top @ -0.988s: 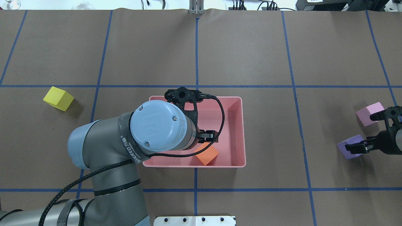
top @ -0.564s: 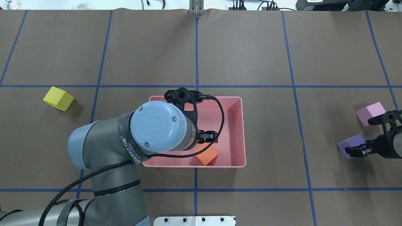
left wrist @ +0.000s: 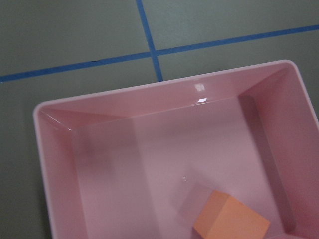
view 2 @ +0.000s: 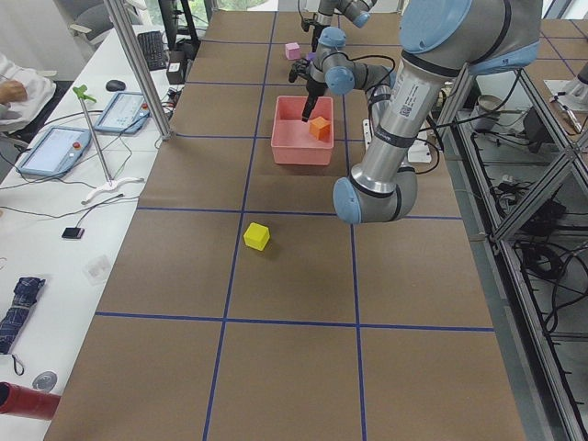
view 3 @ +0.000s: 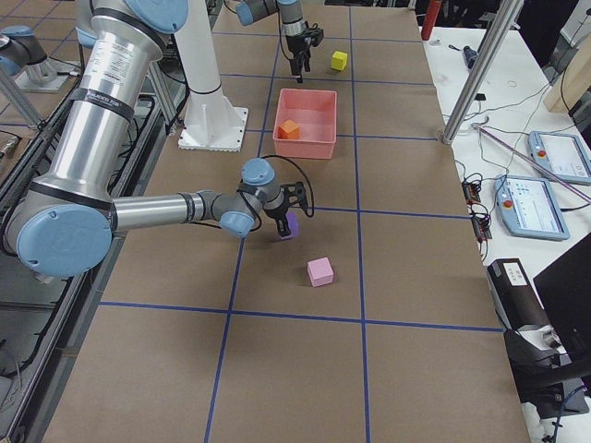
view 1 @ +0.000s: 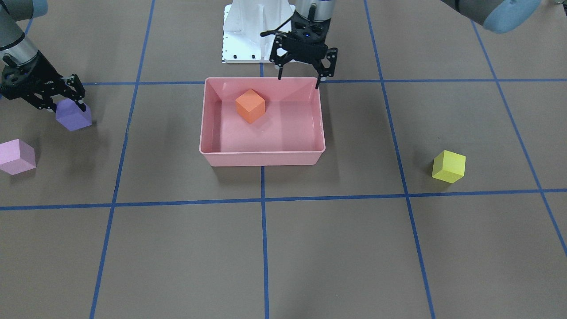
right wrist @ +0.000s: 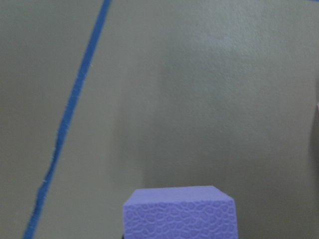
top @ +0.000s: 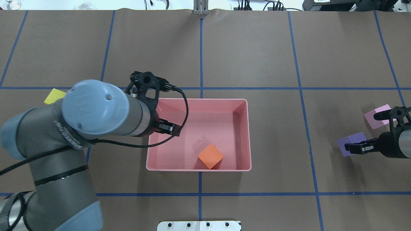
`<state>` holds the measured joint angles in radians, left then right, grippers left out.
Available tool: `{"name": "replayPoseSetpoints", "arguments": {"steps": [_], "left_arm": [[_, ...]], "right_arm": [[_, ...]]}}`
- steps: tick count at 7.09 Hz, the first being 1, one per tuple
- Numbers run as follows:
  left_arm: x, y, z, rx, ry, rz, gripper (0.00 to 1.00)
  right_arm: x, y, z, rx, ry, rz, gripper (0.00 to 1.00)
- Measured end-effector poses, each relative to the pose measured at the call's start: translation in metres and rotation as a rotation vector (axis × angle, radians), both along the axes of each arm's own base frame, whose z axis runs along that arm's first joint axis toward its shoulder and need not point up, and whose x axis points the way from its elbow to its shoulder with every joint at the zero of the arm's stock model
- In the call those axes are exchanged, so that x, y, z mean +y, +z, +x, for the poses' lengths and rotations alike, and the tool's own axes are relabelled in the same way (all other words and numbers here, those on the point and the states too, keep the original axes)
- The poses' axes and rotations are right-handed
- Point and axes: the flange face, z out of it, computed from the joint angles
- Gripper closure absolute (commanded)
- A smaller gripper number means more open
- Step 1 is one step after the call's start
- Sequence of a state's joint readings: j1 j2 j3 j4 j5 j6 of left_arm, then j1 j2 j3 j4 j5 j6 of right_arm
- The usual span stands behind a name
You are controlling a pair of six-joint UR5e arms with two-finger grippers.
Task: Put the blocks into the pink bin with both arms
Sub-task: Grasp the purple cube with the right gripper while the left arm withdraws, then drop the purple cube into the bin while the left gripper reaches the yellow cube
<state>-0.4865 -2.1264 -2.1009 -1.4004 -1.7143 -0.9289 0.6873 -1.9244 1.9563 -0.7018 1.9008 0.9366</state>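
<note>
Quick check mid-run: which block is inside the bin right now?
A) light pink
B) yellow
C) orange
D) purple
C: the orange block lies on the floor of the bin, while the yellow block and the light pink block sit on the table, and the purple block is between the fingers of the right gripper, away from the bin.

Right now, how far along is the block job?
Done: the orange block lies in the pink bin. In hand: the right gripper is shut on the purple block, well away from the bin. The left gripper hangs open and empty at the bin's edge. Left: bin the purple block, then the yellow block and light pink block, both untouched on the table.
</note>
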Motion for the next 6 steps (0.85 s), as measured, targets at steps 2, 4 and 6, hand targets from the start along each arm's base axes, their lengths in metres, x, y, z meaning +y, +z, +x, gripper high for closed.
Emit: {"name": "replayPoseSetpoints", "arguments": {"steps": [2,4,6], "left_arm": [[-0.025,0.060,-0.038,-0.054,0.050,0.079,0.00],[-0.044,0.107,-0.074,-0.096,0.116,0.127,0.00],[-0.056,0.148,-0.099,-0.113,0.145,0.161,0.00]], "right_arm": [[-0.016,-0.077,-0.014,-0.024,0.048,-0.066,1.00],[-0.043,-0.166,-0.051,-0.036,0.102,-0.159,1.00],[-0.063,-0.279,-0.116,-0.018,0.140,-0.270,1.00]]}}
